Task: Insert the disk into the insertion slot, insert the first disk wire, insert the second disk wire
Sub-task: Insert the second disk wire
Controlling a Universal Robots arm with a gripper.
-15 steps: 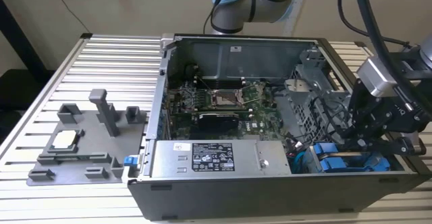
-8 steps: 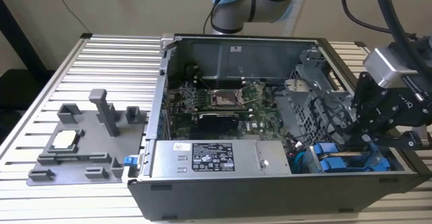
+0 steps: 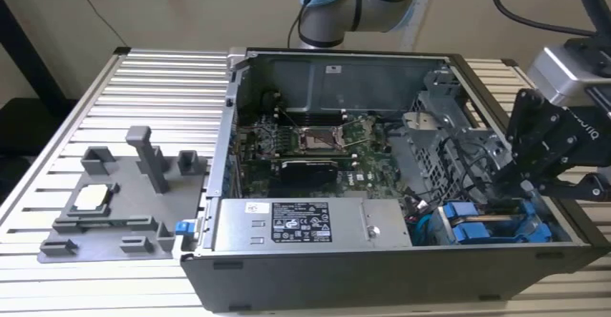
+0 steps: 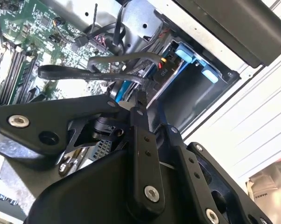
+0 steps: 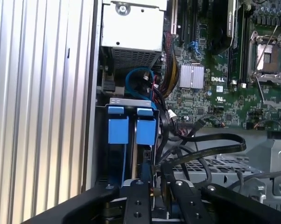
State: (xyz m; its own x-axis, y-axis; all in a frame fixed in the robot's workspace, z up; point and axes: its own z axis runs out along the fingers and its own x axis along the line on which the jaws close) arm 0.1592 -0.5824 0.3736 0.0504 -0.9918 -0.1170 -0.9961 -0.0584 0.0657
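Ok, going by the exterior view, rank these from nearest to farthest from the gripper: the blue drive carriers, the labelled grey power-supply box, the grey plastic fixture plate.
1. Blue drive carriers, directly beside the gripper.
2. Labelled grey power-supply box, mid-case, front.
3. Grey plastic fixture plate, outside the case, on the exterior view's left.

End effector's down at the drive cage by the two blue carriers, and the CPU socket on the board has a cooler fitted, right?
Not quite. The end effector is at the drive cage by the blue carriers, but the CPU socket is bare, with no cooler, as the exterior view shows.

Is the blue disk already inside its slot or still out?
Inside. The disk sits in the insertion slot of the grey cage, beside a second blue-fronted drive, with the gripper right above it.
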